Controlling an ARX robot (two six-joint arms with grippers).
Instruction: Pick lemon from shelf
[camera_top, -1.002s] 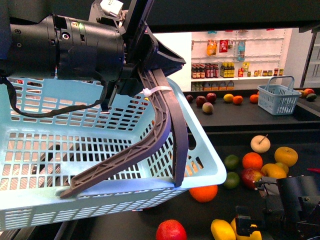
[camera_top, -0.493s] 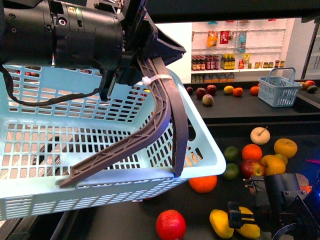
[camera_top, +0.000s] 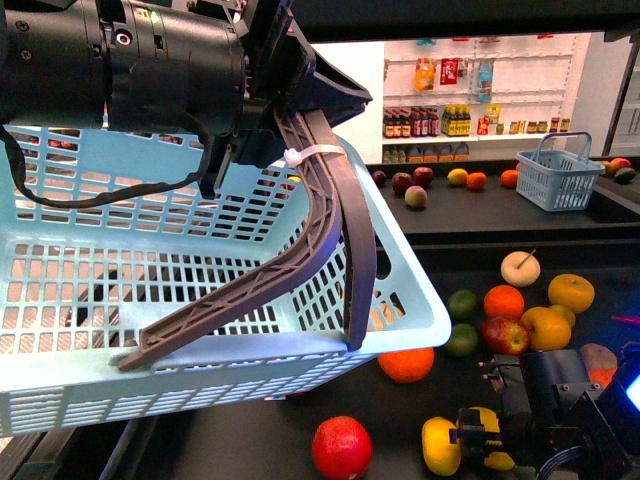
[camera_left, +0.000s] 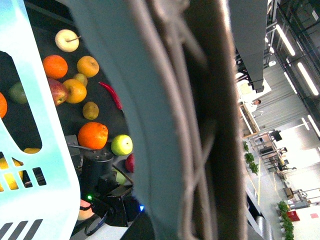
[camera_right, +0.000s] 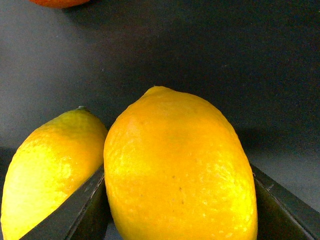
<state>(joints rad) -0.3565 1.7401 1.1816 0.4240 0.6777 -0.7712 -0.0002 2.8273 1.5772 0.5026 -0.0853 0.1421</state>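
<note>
Lemon (camera_right: 180, 170) on shelf (camera_top: 250, 440) between right end effector (camera_top: 476, 438) fingers, second lemon (camera_right: 50, 170) just left, basket (camera_top: 200, 375) above, further left.

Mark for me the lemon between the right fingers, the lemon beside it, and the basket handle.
Middle lemon (camera_right: 180, 170): right wrist view, centre of its peel.
Neighbour lemon (camera_right: 45, 170): right wrist view, its broad side.
Basket handle (camera_top: 358, 260): front view, middle of the dark strap.

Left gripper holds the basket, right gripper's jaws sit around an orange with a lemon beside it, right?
Not an orange: the right wrist view shows a lemon between the right gripper's jaws. The second lemon beside it and the left gripper holding the basket are as you say.
</note>
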